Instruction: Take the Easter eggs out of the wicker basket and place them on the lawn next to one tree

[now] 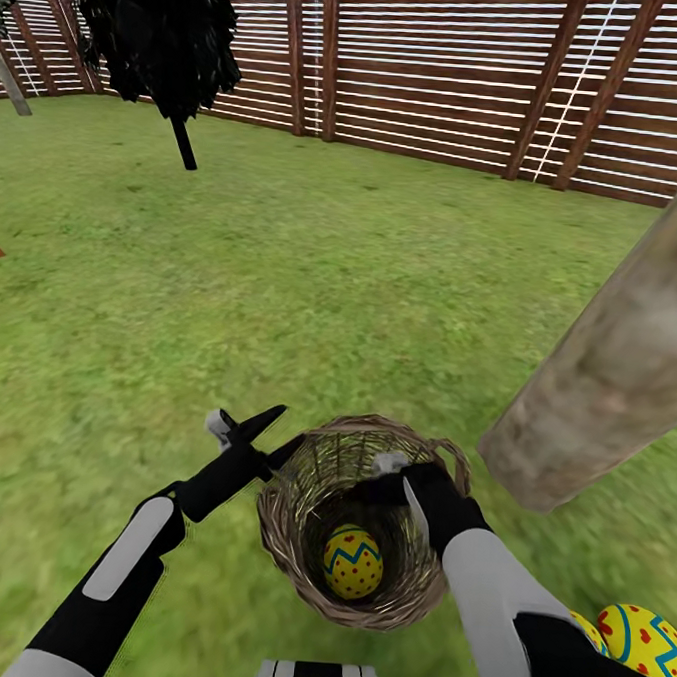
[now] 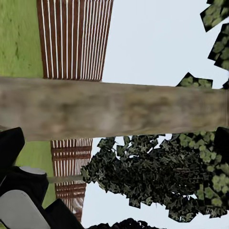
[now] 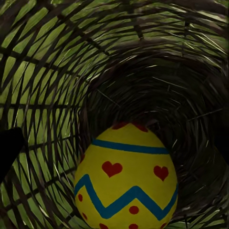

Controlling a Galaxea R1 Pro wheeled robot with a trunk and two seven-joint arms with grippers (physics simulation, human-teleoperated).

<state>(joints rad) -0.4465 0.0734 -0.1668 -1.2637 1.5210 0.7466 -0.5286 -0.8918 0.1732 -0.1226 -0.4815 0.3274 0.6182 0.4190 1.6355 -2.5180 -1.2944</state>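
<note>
Last egg [image 1: 353,562] sits in the wicker basket [image 1: 286,546]; right gripper [image 1: 409,488] is reaching in, can't tell how open. Next: grab it, drop it by the tree [image 1: 617,366] at right.

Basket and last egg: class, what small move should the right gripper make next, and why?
Probably lower the right gripper deeper into the basket and close on the egg. It sits below the rim, one egg lies at the bottom, and two eggs already rest on the grass by the trunk.

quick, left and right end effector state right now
Left end effector: open, empty, beside the wicker basket.
Right end effector: inside the basket above the Easter egg; open or shut cannot be told.
</note>
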